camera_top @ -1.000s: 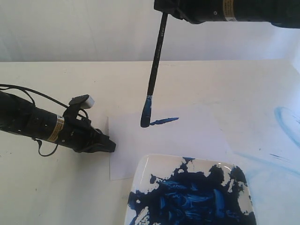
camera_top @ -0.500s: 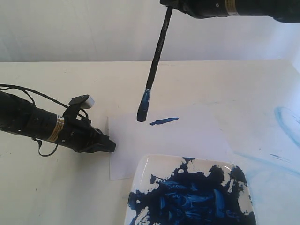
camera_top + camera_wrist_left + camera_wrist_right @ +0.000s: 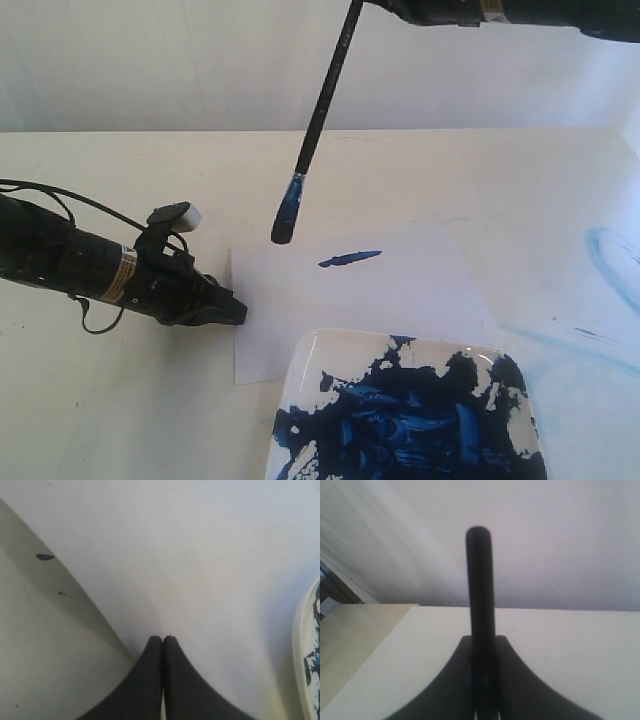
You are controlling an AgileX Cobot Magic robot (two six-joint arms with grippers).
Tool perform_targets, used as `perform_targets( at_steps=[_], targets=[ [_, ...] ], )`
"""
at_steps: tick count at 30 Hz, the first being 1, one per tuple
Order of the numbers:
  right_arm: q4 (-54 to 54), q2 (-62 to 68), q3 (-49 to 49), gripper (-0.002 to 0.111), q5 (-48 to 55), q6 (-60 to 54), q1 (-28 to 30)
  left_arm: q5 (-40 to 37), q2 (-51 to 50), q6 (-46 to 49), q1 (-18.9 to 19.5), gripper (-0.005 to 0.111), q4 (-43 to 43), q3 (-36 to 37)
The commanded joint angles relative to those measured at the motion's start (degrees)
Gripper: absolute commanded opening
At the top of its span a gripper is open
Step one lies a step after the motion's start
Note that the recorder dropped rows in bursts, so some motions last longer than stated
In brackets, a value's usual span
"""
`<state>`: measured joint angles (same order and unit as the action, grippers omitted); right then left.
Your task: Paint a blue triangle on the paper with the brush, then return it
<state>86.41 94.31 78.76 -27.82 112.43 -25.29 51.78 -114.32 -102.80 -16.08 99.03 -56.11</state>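
Brush hangs higher and further left than before, tip clear of paper bearing one blue stroke, right gripper clamping it; white dish holds dark-blue paint; left gripper, closed empty, at paper's edge; right wrist: jaws pinch handle.

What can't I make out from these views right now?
Right wrist view: brush bristles out of frame.
Exterior view: top edge cuts off the right gripper.
Exterior view: bottom edge cuts off the dish.
Left wrist view: blue stroke out of frame.
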Motion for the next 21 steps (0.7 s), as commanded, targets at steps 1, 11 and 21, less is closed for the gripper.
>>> perform_targets(
  at_steps=[1,11,21],
  targets=[
    [-19.86,-0.46,-2.1,0.0,-2.16,-23.96,0.19,-2.18,-0.04,0.21,-0.15,0.0,0.91,0.12],
    [-73.57,-1.67,-2.8,0.0,25.35,-99.61,-6.37,-2.15,-0.04,1.26,-0.15,0.0,0.91,0.12],
    [-151.56,-2.34,-2.8,0.0,30.55,-178.25,-12.48,-2.15,-0.04,1.26,-0.15,0.0,0.91,0.12]
  ],
)
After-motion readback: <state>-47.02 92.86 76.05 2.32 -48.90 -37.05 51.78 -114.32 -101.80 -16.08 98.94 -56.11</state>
